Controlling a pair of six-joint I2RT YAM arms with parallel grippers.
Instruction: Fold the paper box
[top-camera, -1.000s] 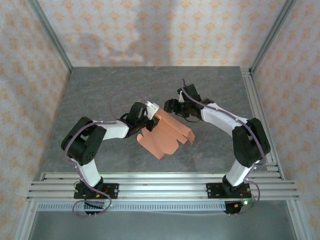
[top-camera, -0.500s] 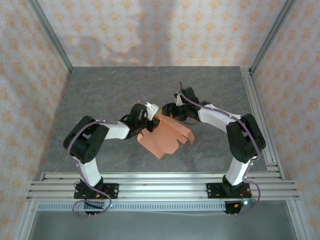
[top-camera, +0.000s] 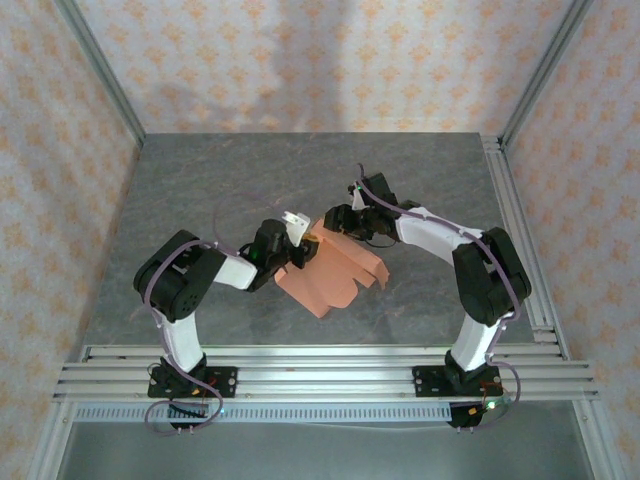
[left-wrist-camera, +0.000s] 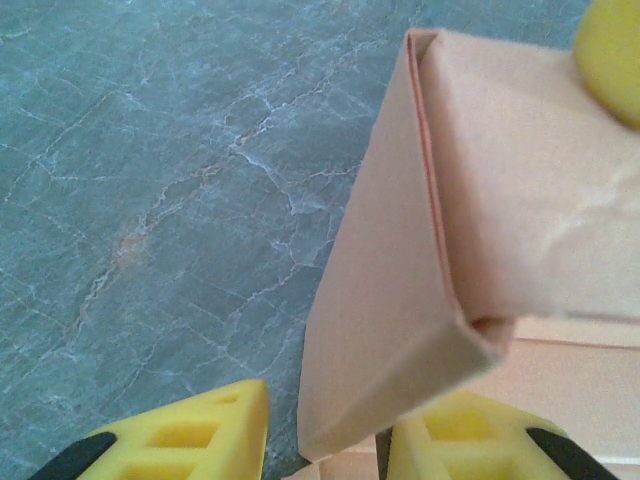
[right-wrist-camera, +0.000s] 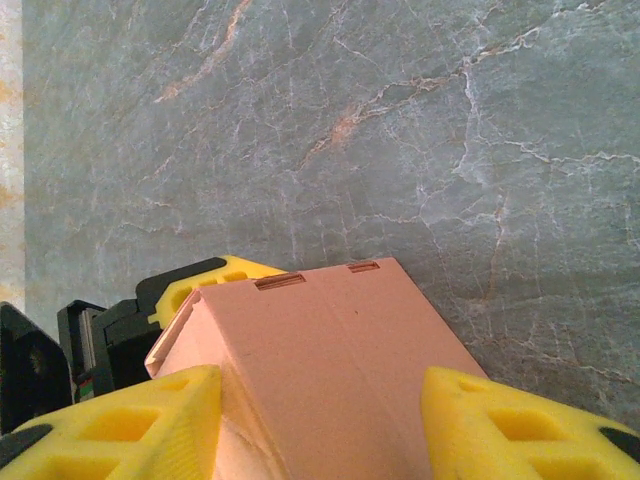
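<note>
The salmon-orange paper box lies partly folded mid-table, its far-left panels raised. My left gripper is at its left edge; in the left wrist view a folded corner flap hangs between the two yellow fingers, which stand apart, so the gripper is open. My right gripper is at the far edge. Its partly closed yellow fingers straddle a raised slotted panel, apparently gripping it. The left gripper's finger shows behind that panel.
Grey marbled tabletop surrounds the box, with patterned walls behind. Aluminium rails run along the near edge and a rail along the right side.
The right gripper has moved a little left over the box's far edge. The left arm has drawn in and its gripper has dropped slightly along the left edge. The box stays put.
</note>
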